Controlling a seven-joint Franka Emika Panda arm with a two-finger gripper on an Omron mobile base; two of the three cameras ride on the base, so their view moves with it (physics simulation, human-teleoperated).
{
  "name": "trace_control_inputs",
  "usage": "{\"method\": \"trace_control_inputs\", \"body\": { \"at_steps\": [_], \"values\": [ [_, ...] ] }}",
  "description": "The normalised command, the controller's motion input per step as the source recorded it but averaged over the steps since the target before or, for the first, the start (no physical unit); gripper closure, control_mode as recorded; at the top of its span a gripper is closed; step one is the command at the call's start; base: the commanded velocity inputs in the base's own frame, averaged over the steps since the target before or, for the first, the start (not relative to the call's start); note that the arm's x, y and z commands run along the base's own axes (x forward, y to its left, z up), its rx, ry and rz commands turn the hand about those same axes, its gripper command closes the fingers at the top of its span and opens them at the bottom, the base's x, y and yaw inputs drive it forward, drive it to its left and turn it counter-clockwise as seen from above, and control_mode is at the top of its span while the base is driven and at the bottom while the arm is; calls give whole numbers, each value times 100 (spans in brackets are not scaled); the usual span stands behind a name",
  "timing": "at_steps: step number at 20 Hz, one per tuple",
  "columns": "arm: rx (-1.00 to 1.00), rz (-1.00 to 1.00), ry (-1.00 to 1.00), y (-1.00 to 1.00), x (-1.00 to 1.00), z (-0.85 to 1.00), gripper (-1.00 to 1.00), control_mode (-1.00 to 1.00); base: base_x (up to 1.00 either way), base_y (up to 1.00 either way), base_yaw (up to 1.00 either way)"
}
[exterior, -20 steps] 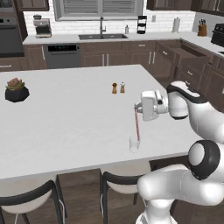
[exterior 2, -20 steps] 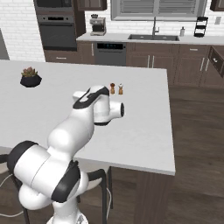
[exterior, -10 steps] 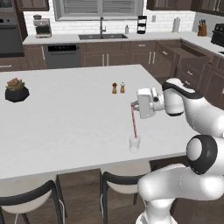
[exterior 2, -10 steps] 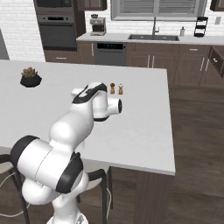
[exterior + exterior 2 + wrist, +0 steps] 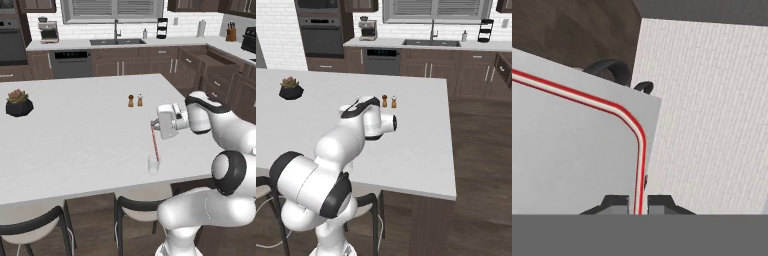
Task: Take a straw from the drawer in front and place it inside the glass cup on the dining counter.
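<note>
— How's it looking over the dining counter [image 5: 75, 125]?

— My gripper [image 5: 156, 125] is out near the counter's right edge, toward its front, with the jaws pinched together on the upper end of the straw [image 5: 155, 143]. In the hand view the straw [image 5: 639, 165] runs up from between my fingertips [image 5: 614, 202] and bends off to the left, so I take it to be a bendy one.

— And the glass cup?

— The glass cup [image 5: 153, 164] stands close to the front edge of the counter, toward the right corner, right under my hand. The straw hangs down, leaning a little, and its lower end sits at or just inside the cup's rim. I can't tell whether it reaches the bottom.

— What worries you?

— The cup looks light and it is near the edge. If I push down or drift sideways with the straw against the wall, I could tip it or nudge it toward the drop. The straw is also much longer than the cup is tall, so if I let go while it leans, it may lever out or topple the cup.

— Anything else close by?

— No. The two shakers [image 5: 135, 100] are well apart, toward the middle, and the potted plant [image 5: 18, 102] is by the left edge.
</note>
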Motion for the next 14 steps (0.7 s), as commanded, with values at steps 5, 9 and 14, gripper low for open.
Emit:
{"method": "trace_control_inputs", "body": {
  "at_steps": [5, 9, 14],
  "values": [
    [0, 16, -30, -7, 9, -58, 100, -100, 0, 0, 0],
    [0, 17, -34, 0, 21, -49, 100, -100, 0, 0, 0],
    [0, 19, -39, 0, 21, -26, 100, -100, 0, 0, 0]
  ]
}}
